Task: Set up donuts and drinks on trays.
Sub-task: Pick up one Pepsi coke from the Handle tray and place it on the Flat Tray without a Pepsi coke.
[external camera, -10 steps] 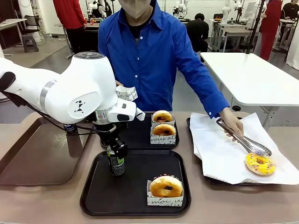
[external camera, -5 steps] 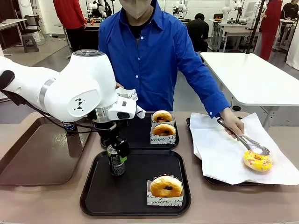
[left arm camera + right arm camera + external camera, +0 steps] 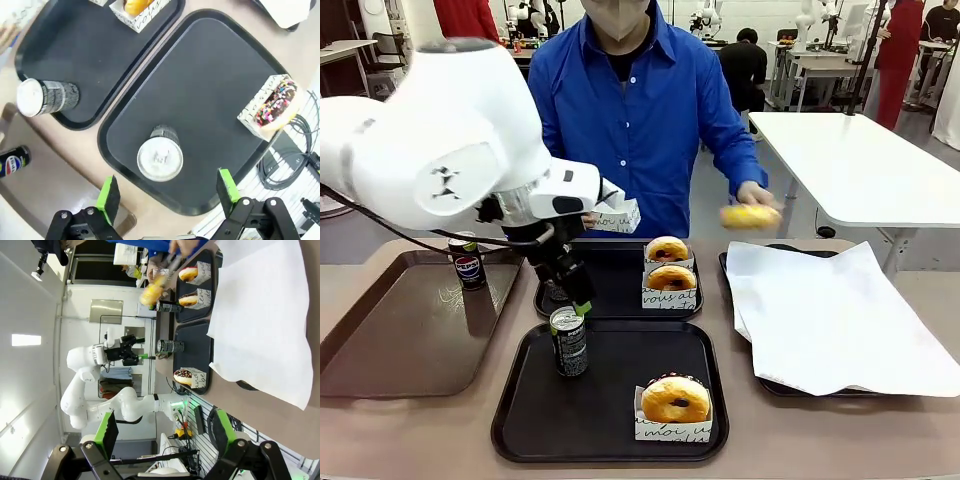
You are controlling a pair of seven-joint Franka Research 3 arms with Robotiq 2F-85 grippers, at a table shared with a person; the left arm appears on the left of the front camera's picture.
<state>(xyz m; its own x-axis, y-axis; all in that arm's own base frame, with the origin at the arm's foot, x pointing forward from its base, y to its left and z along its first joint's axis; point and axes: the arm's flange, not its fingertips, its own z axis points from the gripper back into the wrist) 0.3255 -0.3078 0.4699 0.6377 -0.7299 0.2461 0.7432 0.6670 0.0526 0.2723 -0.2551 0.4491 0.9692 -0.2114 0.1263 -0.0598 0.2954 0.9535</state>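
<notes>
A dark drink can (image 3: 569,342) stands upright on the near black tray (image 3: 595,415); in the left wrist view its silver top (image 3: 160,159) lies just beyond my fingers. My left gripper (image 3: 575,303) (image 3: 167,192) hangs open just above it, apart from it. A chocolate-sprinkled donut (image 3: 675,399) (image 3: 272,102) in a paper sleeve sits at that tray's near right. The far black tray (image 3: 620,292) holds two sleeved donuts (image 3: 669,265) and another can (image 3: 45,96). The person carries a yellow donut (image 3: 750,216) in the air. My right gripper (image 3: 164,432) is open and holds nothing.
A brown tray (image 3: 400,345) at the left carries a black cola can (image 3: 468,262). A tray lined with white paper (image 3: 830,320) lies at the right. The person's other hand holds a white paper sleeve (image 3: 616,215) over the far tray.
My left gripper let go of the can and rose off it; the can stays on the near tray. The person lifted the yellow donut from the white paper.
</notes>
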